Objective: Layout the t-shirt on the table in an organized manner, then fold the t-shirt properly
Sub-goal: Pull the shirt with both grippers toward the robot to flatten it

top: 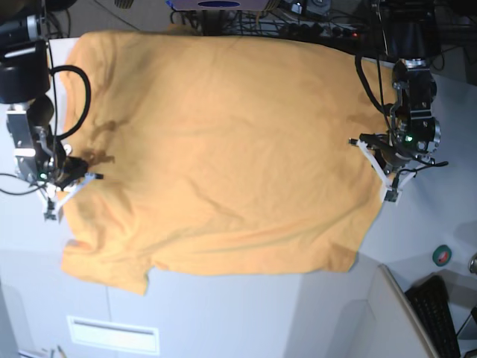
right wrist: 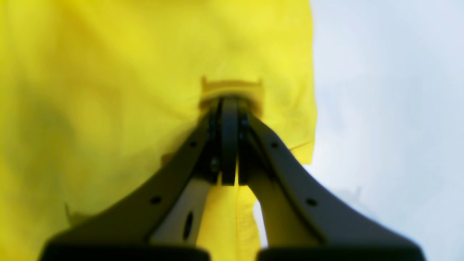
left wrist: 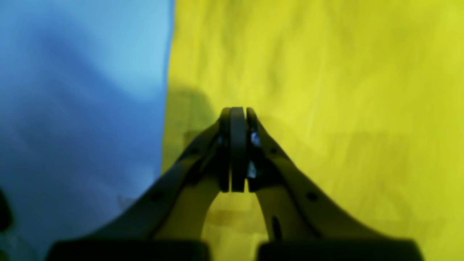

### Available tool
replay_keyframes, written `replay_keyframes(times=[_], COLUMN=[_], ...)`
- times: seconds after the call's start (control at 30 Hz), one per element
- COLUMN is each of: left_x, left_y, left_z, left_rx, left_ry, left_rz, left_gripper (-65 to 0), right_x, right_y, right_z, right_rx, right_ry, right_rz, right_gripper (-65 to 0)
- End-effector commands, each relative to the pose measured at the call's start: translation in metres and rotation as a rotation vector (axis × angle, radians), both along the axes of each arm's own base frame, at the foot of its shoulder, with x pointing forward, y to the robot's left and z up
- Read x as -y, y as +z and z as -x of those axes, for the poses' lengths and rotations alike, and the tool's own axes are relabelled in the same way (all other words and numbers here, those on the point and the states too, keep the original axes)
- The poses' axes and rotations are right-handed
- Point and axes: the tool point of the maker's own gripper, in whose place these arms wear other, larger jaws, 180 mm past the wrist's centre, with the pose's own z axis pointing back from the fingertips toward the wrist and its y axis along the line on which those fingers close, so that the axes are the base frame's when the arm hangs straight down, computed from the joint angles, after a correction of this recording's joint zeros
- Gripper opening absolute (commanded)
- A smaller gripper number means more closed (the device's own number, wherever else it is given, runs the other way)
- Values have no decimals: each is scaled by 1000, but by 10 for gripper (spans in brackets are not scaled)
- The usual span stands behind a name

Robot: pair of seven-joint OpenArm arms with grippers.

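The t-shirt (top: 216,149) lay spread flat across the table (top: 417,224), its lower edge lying short of the near rim at 6 o'clock. My left gripper (left wrist: 237,112) stood at the shirt's 3 o'clock edge, fingers pressed together, holding nothing visible. My right gripper (right wrist: 229,101), at 9 o'clock, was clamped on the fabric.

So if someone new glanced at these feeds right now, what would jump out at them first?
The big orange-yellow t-shirt, spread nearly flat and covering most of the white table, plain side up. Next, the two arms at its opposite side edges: the left gripper on the base view's right and the right gripper on its left, both shut. The right wrist view shows cloth pinched at those fingertips.
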Motion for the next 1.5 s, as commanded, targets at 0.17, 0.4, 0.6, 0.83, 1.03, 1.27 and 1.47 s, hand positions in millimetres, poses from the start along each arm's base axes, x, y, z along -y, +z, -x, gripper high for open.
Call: replay_keyframes(times=[0.17,0.4,0.6,0.83,1.03,1.27,1.47], left_x=[6,24,28,28,24,13,7], left_y=[9,15,24,23,-4,-31,-37], left_z=[-40,-70,-51,5,45,40,11], left_rx=[34,46,39,8,-87,-143,-146], left_ry=[-28,-66,-92,-143,-144,-97,-56], left_rz=[5,20,-13,-66,-69,-36,-9], left_gripper=[-650,-650,-650,-650,-650,-650,-650], right_x=[49,54,39,0,-8,-10,0], right_y=[3,27,52,100,63,24,-9], right_z=[-36,-88,-90,-21,65,98,82], right_rx=[91,240,256,247,28,-90,-84], right_ry=[-78,26,83,163,132,102,54], right_rz=[89,192,189,164,112,78,67], right_gripper=[-650,-650,-650,-650,-650,-650,-650])
